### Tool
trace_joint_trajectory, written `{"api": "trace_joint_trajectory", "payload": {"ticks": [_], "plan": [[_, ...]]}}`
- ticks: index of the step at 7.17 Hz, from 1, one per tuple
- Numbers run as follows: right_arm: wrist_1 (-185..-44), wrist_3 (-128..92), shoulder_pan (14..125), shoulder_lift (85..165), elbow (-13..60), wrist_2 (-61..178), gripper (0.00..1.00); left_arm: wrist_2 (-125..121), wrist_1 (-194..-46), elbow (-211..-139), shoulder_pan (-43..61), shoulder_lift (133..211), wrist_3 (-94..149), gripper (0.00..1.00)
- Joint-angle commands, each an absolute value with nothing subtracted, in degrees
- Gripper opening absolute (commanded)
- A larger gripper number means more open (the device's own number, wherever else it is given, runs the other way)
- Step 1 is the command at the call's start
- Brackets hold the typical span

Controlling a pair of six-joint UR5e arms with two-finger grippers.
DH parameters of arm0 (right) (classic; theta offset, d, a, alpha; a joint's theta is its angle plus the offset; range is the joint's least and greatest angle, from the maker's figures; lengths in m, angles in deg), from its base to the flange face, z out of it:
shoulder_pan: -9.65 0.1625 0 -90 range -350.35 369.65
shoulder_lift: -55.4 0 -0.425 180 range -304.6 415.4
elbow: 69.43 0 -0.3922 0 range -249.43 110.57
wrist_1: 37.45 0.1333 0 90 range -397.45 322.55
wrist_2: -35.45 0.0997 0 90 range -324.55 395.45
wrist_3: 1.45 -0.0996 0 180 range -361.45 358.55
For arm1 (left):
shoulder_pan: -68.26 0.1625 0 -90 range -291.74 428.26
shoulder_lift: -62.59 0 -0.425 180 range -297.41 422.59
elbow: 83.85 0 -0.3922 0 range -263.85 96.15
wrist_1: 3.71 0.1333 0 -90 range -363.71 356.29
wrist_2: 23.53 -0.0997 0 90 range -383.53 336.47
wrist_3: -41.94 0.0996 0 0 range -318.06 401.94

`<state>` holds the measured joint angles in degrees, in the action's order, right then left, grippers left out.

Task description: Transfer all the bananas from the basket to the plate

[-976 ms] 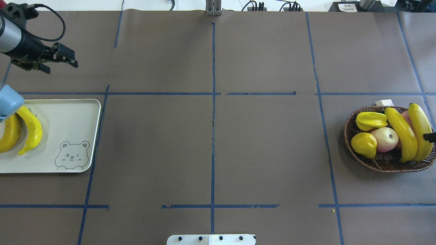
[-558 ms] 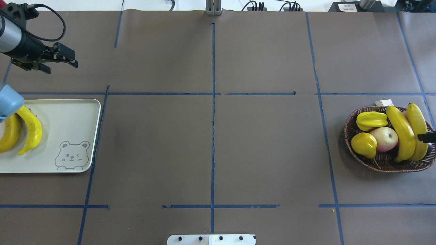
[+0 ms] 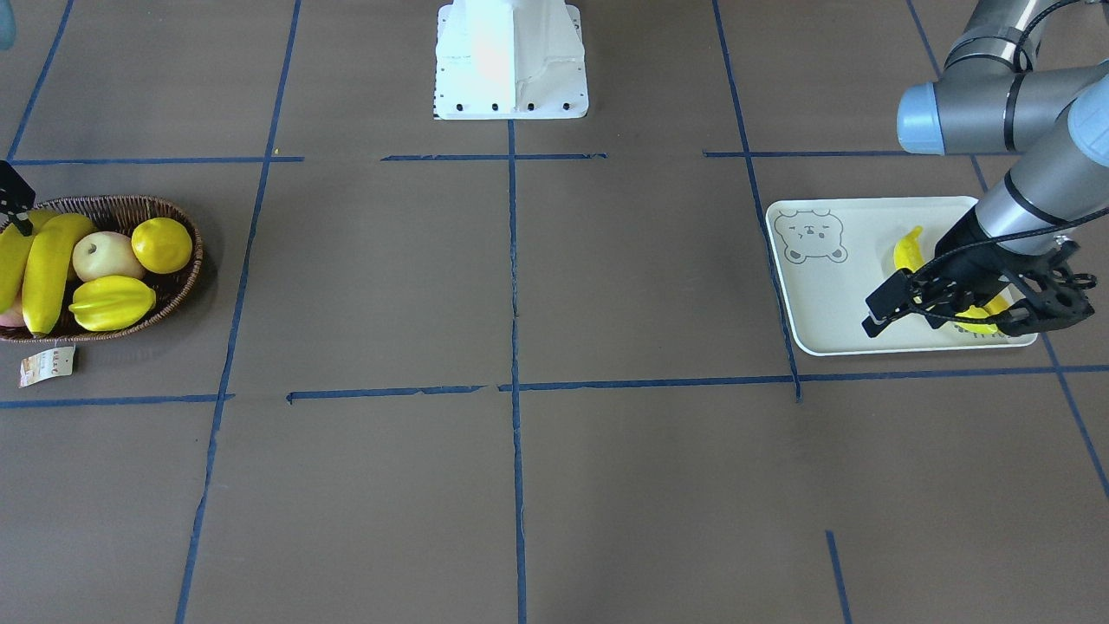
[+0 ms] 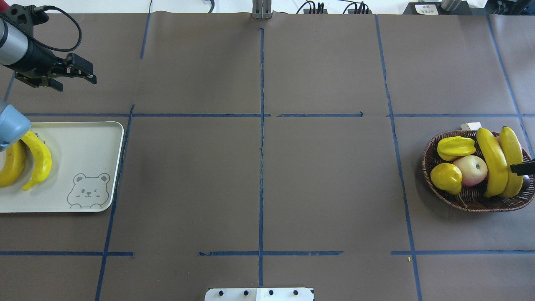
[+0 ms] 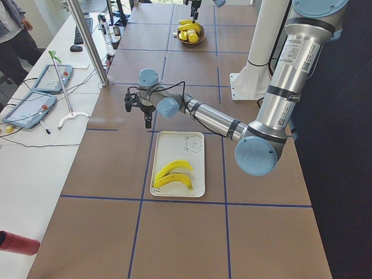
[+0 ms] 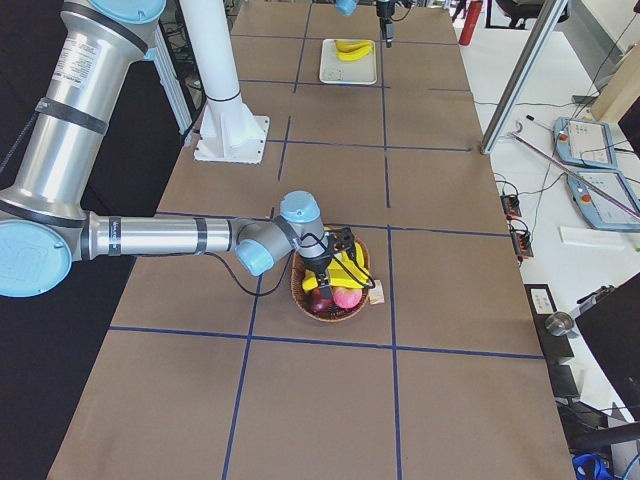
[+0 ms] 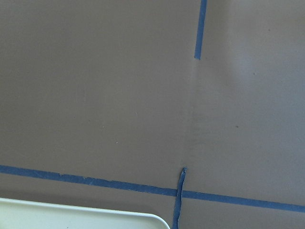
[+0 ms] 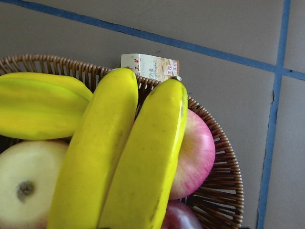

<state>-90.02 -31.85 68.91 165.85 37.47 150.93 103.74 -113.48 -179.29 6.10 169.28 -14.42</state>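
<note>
Two bananas (image 4: 495, 163) (image 4: 512, 152) lie side by side in the wicker basket (image 4: 459, 197) at the right, and they fill the right wrist view (image 8: 95, 157) (image 8: 147, 162). A single black finger (image 4: 522, 168) of my right gripper rests across the outer banana at the view's edge. That gripper is open. Two more bananas (image 4: 39, 161) (image 4: 12, 165) lie on the plate (image 4: 83, 142) at the left. My left gripper (image 4: 76, 83) hovers beyond the plate, open, with nothing between its fingers.
The basket also holds a starfruit (image 4: 455, 148), a pale apple (image 4: 472, 170), a round yellow fruit (image 4: 446, 177) and a red apple (image 8: 195, 152). Its paper tag (image 4: 471, 126) lies on the table behind it. The robot's white base (image 3: 509, 61) stands at the near table edge.
The two basket bananas have shifted left and turned more upright. The right gripper's finger has slid a little further over them. The left gripper has barely moved.
</note>
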Motion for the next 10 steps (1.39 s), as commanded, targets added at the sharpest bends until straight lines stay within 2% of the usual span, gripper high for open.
{"api": "trace_joint_trajectory", "payload": {"ticks": [1,10], "plan": [[-90.1,-31.9,68.3,165.6,37.4,150.8,0.91,103.7,-113.5,-179.3,6.7,169.3,-14.5,1.00],[-94.1,-33.1,66.3,163.2,37.0,150.2,0.90,103.6,-113.5,-179.2,7.4,169.5,-14.6,1.00]]}}
